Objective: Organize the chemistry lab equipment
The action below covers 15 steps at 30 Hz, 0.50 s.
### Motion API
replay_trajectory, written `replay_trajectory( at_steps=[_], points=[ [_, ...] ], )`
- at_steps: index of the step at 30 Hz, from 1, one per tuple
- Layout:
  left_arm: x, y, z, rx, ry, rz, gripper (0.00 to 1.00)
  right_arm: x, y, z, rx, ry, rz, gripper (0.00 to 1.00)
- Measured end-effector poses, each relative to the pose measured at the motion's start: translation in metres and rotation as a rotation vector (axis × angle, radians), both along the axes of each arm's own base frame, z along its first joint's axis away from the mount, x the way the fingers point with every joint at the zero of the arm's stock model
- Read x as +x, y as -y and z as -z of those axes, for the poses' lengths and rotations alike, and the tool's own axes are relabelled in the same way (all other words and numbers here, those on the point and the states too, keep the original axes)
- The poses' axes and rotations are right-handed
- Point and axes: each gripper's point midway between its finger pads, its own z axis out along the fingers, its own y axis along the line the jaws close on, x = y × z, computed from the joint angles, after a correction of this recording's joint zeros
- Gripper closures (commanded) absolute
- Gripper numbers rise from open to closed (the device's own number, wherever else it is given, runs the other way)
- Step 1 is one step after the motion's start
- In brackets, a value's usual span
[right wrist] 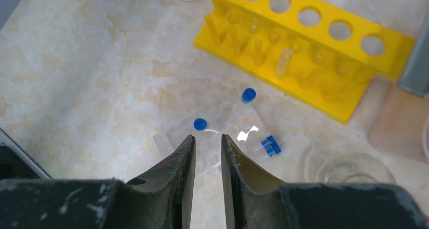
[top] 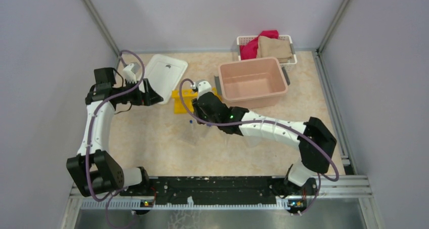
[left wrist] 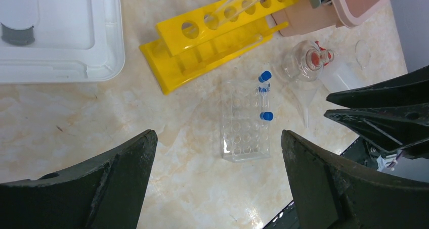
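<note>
Faint clear rack (left wrist: 245,120) lengthwise ahead of wide left end effector (left wrist: 217,138); capped tubes (right wrist: 248,95) upright below narrow, empty right end effector (right wrist: 208,138).

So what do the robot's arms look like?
The left arm and right arm are white tubes with black joints, and a purple cable loops along each. The right one has a tiny green light. The left gripper and right gripper each have two dark, pointed fingers.

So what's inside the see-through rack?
Small tubes with blue caps sit at one side of the clear rack; one looks tipped. Its other holes look bare. The right gripper covers its near end in the wrist view.
</note>
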Motion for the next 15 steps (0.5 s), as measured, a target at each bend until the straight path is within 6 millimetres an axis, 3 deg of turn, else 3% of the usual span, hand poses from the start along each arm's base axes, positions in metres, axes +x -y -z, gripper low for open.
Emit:
replay_trajectory(
  at_steps=[5, 10, 15],
  points=[
    [-0.001, 0.000, -0.002, 0.000, 0.007, -0.001, 0.01, -0.011, 0.025, 0.001, -0.042, -0.113, 0.071, 0.81],
    [-0.001, 0.000, -0.004, -0.004, 0.011, 0.001, 0.01, -0.025, 0.044, 0.036, -0.108, -0.268, 0.127, 0.82],
    [-0.003, 0.000, -0.003, -0.006, 0.004, 0.001, 0.01, -0.026, 0.048, 0.080, -0.170, -0.376, 0.166, 0.79]
  ],
)
